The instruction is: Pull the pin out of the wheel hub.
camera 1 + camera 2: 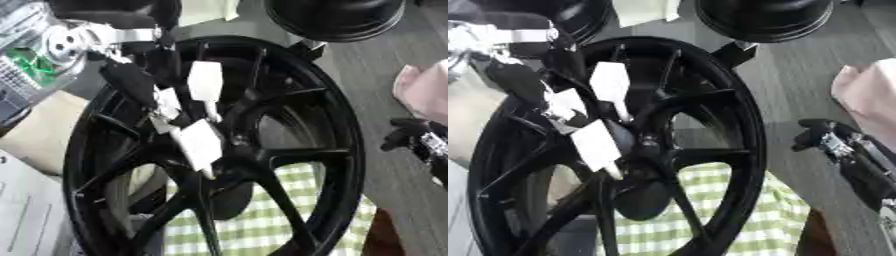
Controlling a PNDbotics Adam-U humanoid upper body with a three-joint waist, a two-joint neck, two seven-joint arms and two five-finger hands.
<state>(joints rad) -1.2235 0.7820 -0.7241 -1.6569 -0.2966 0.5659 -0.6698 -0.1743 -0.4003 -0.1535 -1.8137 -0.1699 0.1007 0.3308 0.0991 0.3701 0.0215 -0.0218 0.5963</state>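
Nearest us, a green-and-white checked cloth (262,225) shows through the lower spokes of the black wheel hub (337,150), which lies face up and fills the middle of the view. Up at the hub's centre, the left hand (179,117) comes in from the upper left, its black fingers at one of three white pieces there. The fingers lie right against the centre, but whether they curl round anything there I cannot tell. The pin itself I cannot pick out; the fingers cover that spot. Over to the right, well apart from the wheel, the right hand (833,142) rests low at the edge, dark fingers loosely curled, holding nothing. Just beyond it, a pink cloth (424,90). Farthest back, a second black round part (337,17) sits at the top edge, on the grey floor (367,65).
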